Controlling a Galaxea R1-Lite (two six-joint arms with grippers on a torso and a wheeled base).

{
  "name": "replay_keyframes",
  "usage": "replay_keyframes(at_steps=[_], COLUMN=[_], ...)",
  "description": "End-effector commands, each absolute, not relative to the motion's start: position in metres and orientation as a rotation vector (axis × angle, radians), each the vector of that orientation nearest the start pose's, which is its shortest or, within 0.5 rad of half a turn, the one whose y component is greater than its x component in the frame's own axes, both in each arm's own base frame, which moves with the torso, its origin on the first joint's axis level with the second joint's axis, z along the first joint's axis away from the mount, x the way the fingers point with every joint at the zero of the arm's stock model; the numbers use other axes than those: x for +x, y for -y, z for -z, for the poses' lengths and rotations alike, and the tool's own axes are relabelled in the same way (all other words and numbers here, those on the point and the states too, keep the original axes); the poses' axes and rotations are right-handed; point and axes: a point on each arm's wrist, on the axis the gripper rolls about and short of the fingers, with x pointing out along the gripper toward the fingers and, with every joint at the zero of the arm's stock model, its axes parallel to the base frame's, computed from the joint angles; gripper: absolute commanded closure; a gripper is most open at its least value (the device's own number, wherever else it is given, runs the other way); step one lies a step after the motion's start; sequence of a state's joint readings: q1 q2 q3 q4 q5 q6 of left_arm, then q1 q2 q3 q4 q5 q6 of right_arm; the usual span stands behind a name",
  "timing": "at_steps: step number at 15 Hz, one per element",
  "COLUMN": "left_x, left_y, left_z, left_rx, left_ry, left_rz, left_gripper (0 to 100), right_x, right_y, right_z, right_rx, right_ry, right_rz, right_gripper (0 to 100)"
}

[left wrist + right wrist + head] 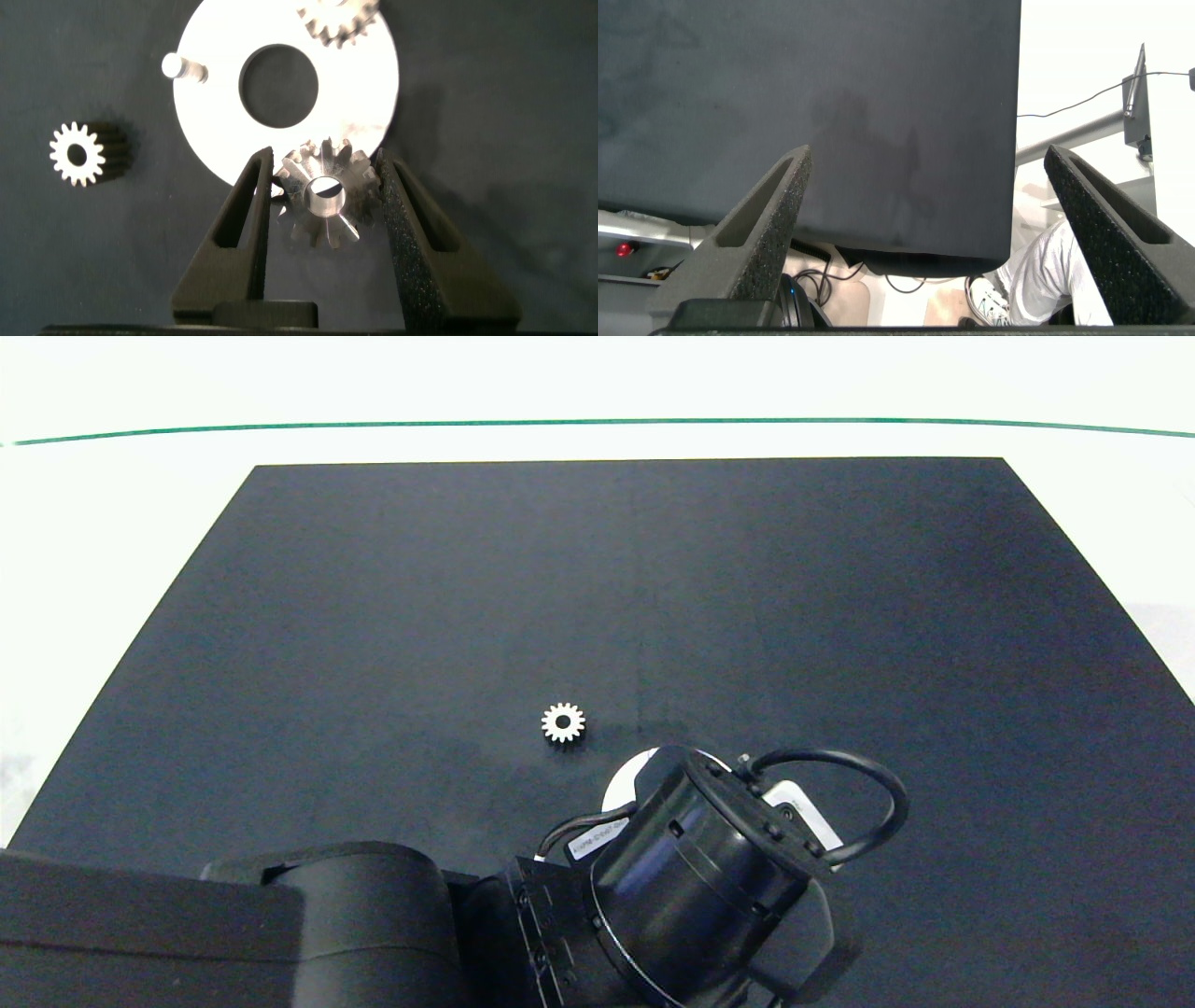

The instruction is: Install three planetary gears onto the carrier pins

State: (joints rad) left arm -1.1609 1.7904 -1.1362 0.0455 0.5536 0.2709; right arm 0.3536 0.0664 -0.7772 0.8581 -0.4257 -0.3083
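Your left arm has a matte black housing ending in a round wrist flange with small screws around its rim. A black cable loops off the flange, and a white printed label sits beside it. Each gripper has 2 wedge-shaped fingers with hollow cut-outs and coarse, foam-like inner faces.

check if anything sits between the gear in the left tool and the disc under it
Nothing visible does. The left tool grips a planetary gear over the white disc's edge. One carrier pin stands bare; another gear sits on the disc's far side.
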Motion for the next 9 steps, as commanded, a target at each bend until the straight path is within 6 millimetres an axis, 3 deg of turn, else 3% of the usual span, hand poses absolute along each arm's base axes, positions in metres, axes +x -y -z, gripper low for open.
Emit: replay_keyframes(at_steps=[1, 9], left_x=[0.1479, 0.1504], left_y=[0.2895, 0.2890], left_z=[-0.1807, -0.1777], left_rx=[0.799, 0.804], left_ry=[-0.401, -0.410], left_rz=[0.623, 0.616], left_gripper=[81, 81], right_x=[-0.1076, -0.1081], right_y=[0.0496, 0.0498], right_z=[-0.1751, -0.1749], right_rx=[-0.366, -0.365], right_ry=[-0.146, -0.141], right_rz=[0.054, 0.054], right_gripper=[0, 0])
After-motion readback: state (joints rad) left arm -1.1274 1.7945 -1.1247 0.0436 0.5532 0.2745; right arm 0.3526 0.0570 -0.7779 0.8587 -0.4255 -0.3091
